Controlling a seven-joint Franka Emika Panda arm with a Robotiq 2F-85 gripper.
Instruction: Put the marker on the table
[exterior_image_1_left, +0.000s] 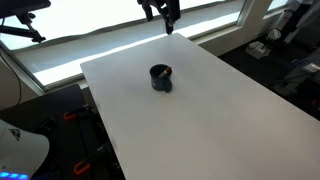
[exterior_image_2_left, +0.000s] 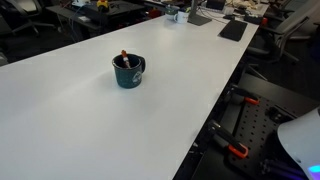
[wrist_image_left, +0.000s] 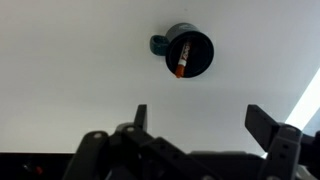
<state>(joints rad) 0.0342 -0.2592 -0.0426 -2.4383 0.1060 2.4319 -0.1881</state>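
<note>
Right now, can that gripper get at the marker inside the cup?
Probably yes. The gripper is open and apart from the cup, with only bare table between them. The marker leans inside the open-topped cup, its end near the rim, though the cup's wall may crowd the grasp.

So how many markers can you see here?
1. The marker leans inside the dark cup on the white table. The wrist view looks into the cup and shows no other.
</note>
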